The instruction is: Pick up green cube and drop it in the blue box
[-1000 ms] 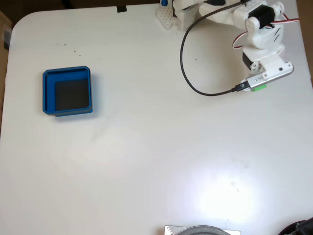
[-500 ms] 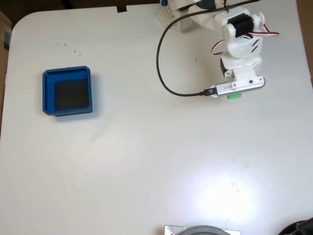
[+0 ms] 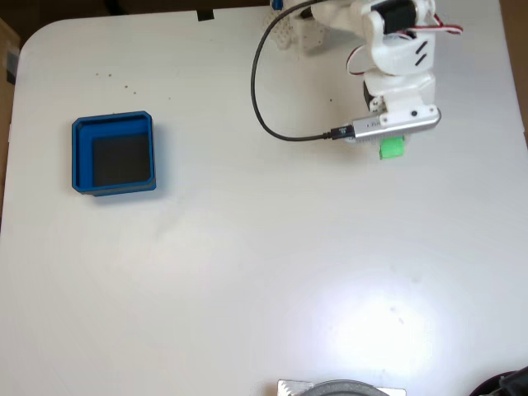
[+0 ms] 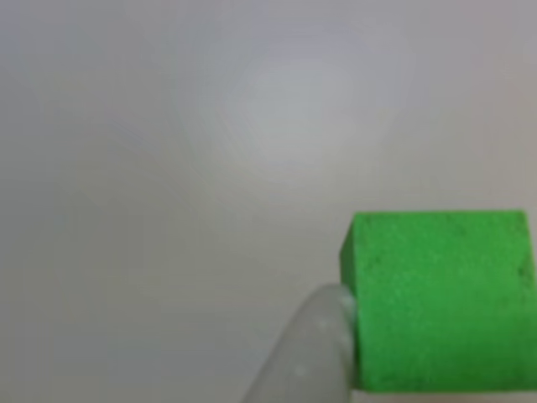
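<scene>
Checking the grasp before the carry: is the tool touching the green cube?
Touching. In the other view, a pale finger of the tool presses flush against the green cube side, no gap visible.

No text, label, brand, number or sign can be read on anything here.

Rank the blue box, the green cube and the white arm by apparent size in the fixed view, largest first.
1. White arm, though raised nearer the camera.
2. Blue box.
3. Green cube, partly covered.

Cube far right of box (fixed view)
</scene>
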Action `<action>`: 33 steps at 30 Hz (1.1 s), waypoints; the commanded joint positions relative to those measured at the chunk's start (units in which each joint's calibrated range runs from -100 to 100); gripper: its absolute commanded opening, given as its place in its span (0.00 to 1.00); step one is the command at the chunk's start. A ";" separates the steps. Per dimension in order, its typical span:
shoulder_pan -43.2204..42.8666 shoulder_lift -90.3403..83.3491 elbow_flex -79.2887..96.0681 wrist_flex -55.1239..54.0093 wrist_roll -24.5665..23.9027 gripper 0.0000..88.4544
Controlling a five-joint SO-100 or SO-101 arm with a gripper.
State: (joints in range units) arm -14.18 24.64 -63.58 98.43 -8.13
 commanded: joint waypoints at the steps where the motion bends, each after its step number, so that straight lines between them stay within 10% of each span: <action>1: 4.87 -8.26 -0.15 1.08 0.10 0.03; 33: 40.37 -13.44 0.02 -3.16 0.10 0.03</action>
State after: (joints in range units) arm 23.78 10.69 -63.31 97.35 -8.23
